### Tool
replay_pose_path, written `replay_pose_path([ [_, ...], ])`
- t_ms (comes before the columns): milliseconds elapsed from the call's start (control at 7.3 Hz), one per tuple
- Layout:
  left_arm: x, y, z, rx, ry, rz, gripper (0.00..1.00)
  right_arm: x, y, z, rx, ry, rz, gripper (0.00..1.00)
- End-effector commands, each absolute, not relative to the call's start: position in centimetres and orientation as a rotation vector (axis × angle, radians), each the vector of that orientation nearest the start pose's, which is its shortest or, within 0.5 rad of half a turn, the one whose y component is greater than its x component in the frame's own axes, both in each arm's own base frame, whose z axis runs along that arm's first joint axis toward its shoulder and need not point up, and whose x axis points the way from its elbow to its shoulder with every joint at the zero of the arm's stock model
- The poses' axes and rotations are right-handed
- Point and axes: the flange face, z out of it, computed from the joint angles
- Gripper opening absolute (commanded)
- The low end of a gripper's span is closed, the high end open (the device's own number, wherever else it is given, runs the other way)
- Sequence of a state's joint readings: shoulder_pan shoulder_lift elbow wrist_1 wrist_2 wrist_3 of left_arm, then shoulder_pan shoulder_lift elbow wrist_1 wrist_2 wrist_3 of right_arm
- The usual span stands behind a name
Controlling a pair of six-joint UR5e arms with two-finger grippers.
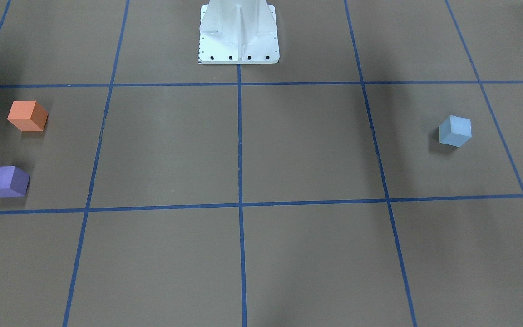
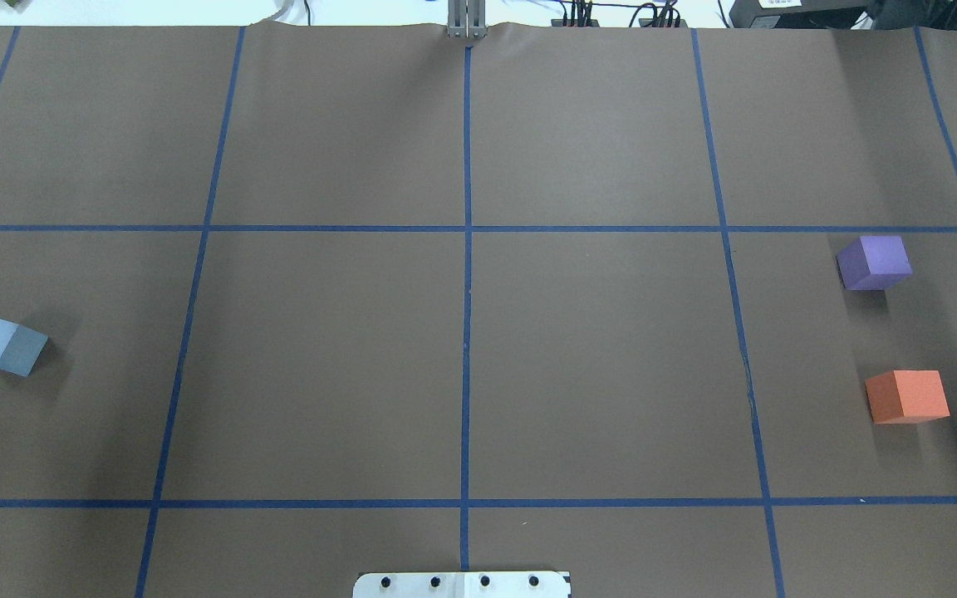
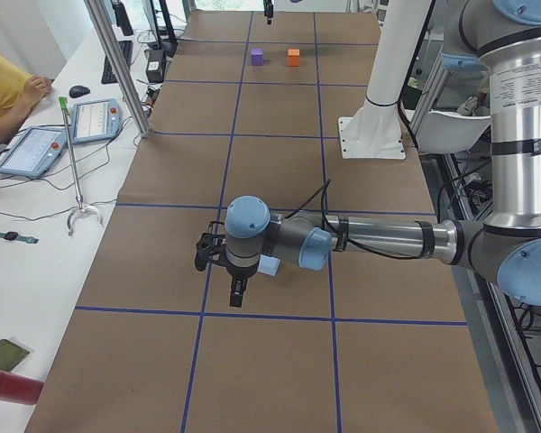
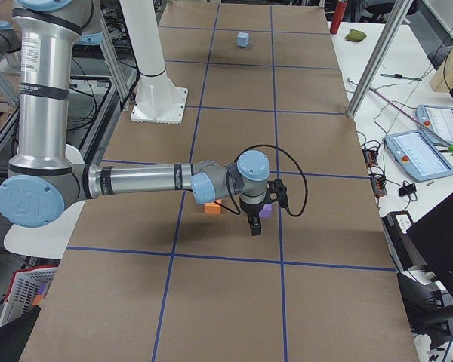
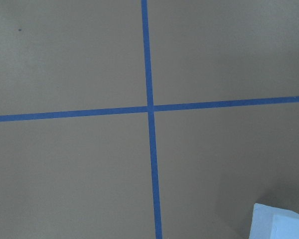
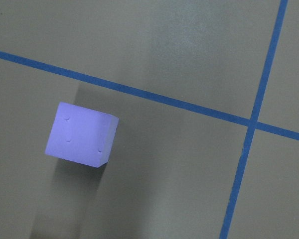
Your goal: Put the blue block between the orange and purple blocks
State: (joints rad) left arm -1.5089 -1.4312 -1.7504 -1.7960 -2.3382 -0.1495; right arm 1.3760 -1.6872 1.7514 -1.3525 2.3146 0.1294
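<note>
A light blue block [image 1: 455, 131] sits alone on the brown table, at the overhead view's far left [image 2: 1, 345]. An orange block [image 1: 27, 116] and a purple block [image 1: 6, 181] sit apart on the opposite side [image 2: 907, 396] [image 2: 873, 262]. My left gripper [image 3: 237, 293] hangs above the table just beside the blue block [image 3: 270, 265], whose corner shows in the left wrist view [image 5: 281, 224]. My right gripper [image 4: 254, 226] hangs near the purple block [image 4: 265, 210] and the orange block [image 4: 212, 208]. The purple block shows in the right wrist view [image 6: 82, 133]. I cannot tell whether either gripper is open or shut.
The white robot pedestal [image 1: 239, 36] stands at the table's middle edge. Blue tape lines divide the table into squares. A side desk with tablets [image 3: 36, 149] and a seated person runs along the far side, with metal poles [image 3: 117, 63] at its edge.
</note>
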Motion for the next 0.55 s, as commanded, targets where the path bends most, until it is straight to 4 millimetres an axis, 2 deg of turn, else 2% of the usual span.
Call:
replay_pose_path([
  [0,-3.5,-45.0,60.4,0.193,0.796,0.035,1.0,0.5,-45.1,57.6,0.118,-0.788,-0.091,1.0],
  [274,-2.4,-44.7,60.3,0.21,0.811,0.068,1.0,0.6,-44.4,57.6,0.115,-0.779,-0.092,1.0],
  [411,-1.0,-44.3,61.1,0.187,0.81,0.094,1.0,0.6,-43.8,58.3,0.104,-0.78,-0.095,1.0],
])
